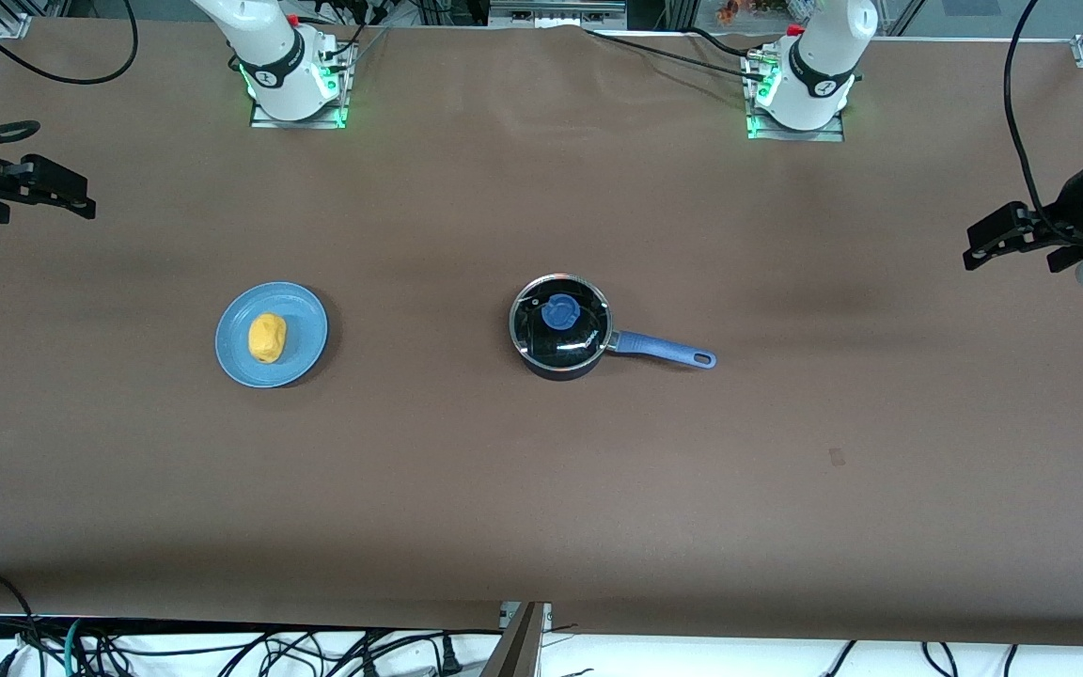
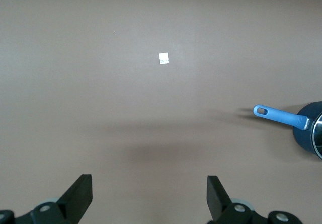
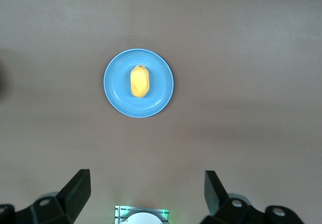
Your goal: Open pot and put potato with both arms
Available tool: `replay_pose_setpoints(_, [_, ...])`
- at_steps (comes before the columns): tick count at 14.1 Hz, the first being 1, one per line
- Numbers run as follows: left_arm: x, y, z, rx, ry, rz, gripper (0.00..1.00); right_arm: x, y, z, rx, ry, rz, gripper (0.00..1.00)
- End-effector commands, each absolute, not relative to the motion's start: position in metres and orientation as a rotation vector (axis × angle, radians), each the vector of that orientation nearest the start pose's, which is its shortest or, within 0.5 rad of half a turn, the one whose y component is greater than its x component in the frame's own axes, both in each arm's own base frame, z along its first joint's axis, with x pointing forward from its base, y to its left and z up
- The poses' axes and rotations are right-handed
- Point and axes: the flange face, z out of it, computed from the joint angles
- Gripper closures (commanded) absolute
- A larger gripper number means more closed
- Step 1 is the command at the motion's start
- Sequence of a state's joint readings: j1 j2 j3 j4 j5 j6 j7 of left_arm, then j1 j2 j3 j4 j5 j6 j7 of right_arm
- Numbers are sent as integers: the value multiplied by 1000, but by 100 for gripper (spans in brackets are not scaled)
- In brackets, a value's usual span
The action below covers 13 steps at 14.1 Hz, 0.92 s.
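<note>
The black pot (image 1: 553,368) stands mid-table with its glass lid (image 1: 587,340) on and the blue knob (image 1: 558,311) on top; its blue handle (image 1: 664,350) points toward the left arm's end. The yellow potato (image 1: 267,338) lies on a light-blue plate (image 1: 308,324) toward the right arm's end. My left gripper (image 1: 976,246) is open and empty, high over the table's left-arm end; its wrist view (image 2: 149,194) shows the pot's edge (image 2: 308,136) and handle (image 2: 279,116). My right gripper (image 1: 45,175) is open and empty over the right-arm end; its wrist view (image 3: 147,191) shows the potato (image 3: 140,80) on the plate (image 3: 116,95).
The brown table cover (image 1: 541,489) is bare round the pot and plate. A small pale tag (image 2: 163,58) lies on it, nearer the front camera than the handle. The two arm bases (image 1: 295,89) stand along the edge farthest from the front camera. Cables hang at the near edge.
</note>
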<state>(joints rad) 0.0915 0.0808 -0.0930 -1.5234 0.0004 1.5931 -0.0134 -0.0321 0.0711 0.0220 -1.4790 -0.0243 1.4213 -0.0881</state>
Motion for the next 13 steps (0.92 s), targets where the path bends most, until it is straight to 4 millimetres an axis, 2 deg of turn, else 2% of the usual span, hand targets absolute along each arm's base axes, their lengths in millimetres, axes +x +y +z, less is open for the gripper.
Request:
replay_pose_setpoints(1, [584, 8, 613, -3138, -13, 4, 0, 559, -9, 616, -3152, -91, 197, 0])
replay_pose_setpoints(13, [583, 3, 615, -3138, -18, 2, 0, 559, -10, 616, -3148, -104, 195, 0])
